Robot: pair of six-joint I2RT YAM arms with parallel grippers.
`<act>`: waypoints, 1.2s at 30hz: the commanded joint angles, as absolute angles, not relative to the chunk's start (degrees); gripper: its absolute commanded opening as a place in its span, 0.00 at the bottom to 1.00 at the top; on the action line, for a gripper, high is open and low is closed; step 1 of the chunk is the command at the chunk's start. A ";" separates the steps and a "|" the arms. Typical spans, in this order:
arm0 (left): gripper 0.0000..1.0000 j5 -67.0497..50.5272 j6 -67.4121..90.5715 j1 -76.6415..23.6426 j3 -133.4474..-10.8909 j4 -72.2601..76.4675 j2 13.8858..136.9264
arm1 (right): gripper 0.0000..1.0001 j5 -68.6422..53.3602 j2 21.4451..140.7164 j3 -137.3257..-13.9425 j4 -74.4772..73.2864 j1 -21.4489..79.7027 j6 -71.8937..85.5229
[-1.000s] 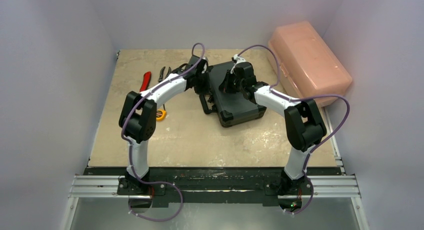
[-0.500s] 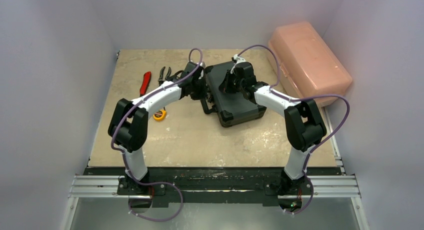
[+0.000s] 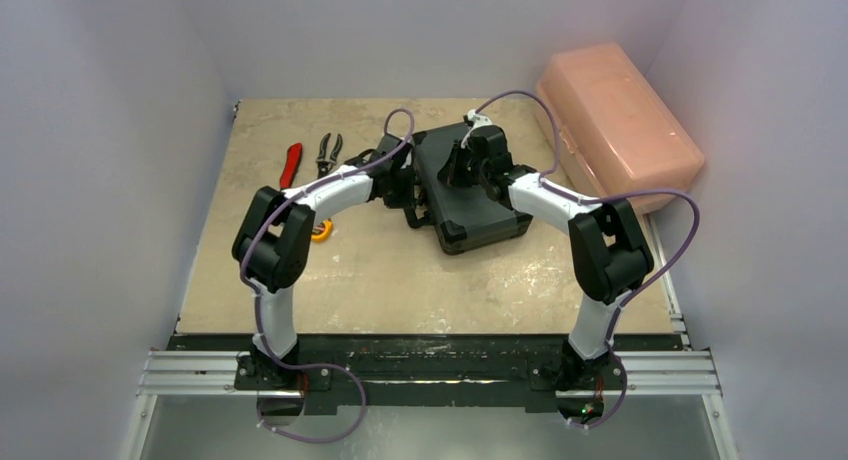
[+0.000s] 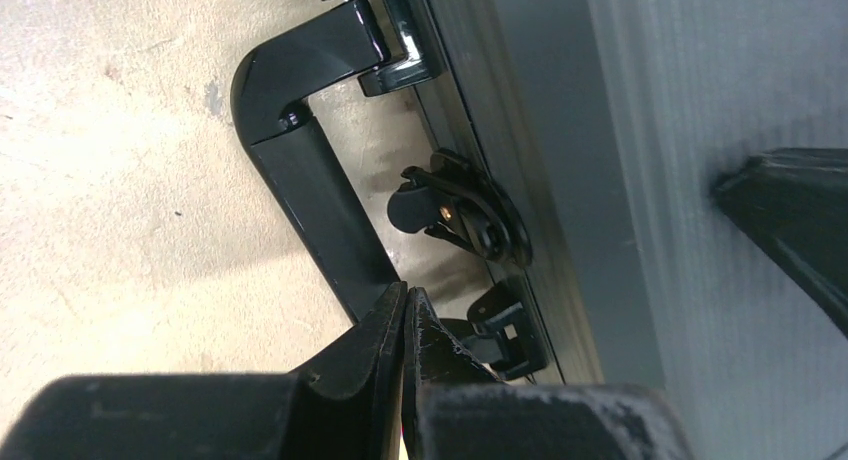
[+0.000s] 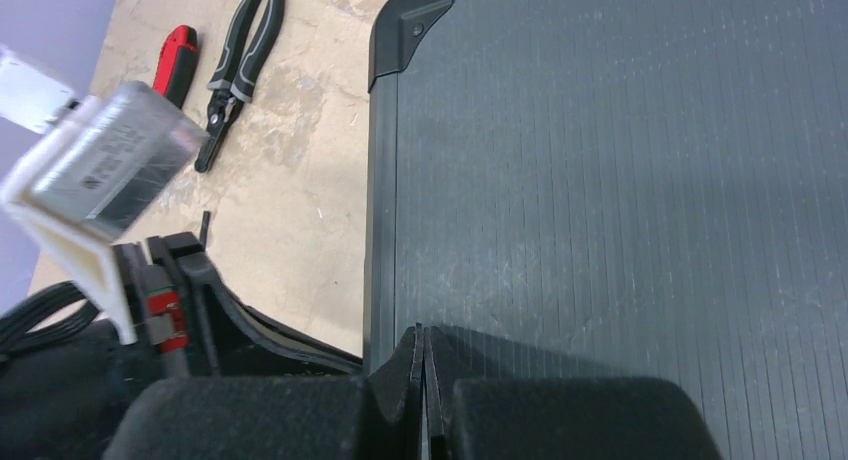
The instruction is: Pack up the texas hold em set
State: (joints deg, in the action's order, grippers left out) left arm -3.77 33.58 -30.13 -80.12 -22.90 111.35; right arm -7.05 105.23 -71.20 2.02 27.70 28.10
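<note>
The black briefcase (image 3: 478, 202) lies shut on the table's middle, its ribbed lid (image 5: 620, 160) up. Chips, cards, buttons and die are out of view. My left gripper (image 3: 403, 183) is shut and empty at the case's left side, its tips (image 4: 405, 298) just short of the handle (image 4: 310, 170). A round latch (image 4: 455, 215) and a second latch (image 4: 510, 330) show beside them. My right gripper (image 3: 462, 170) is shut and empty, its tips (image 5: 421, 335) down at the lid near its left edge.
A large pink plastic box (image 3: 618, 120) stands at the back right. Black pliers (image 3: 328, 150) and a red-handled tool (image 3: 291, 163) lie at the back left, and a yellow tape measure (image 3: 320, 230) lies under the left arm.
My left gripper has moved nearer along the case's left side towards the handle, and its elbow has swung. The right arm and the case have not moved.
</note>
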 commanded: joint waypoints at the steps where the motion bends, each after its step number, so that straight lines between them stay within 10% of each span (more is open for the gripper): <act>1: 0.00 -4.56 33.31 -30.11 -81.06 -19.75 113.29 | 0.00 -4.58 110.48 -66.24 -15.11 28.56 26.63; 36: 0.00 3.42 31.74 -30.22 -88.86 -26.12 113.43 | 0.00 -4.64 110.57 -66.36 -14.95 28.51 26.72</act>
State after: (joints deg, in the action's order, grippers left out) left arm 1.54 33.21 -30.44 -86.15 -25.69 116.81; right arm -7.03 105.23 -71.13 2.33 27.75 28.12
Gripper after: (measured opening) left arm 0.003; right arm 0.005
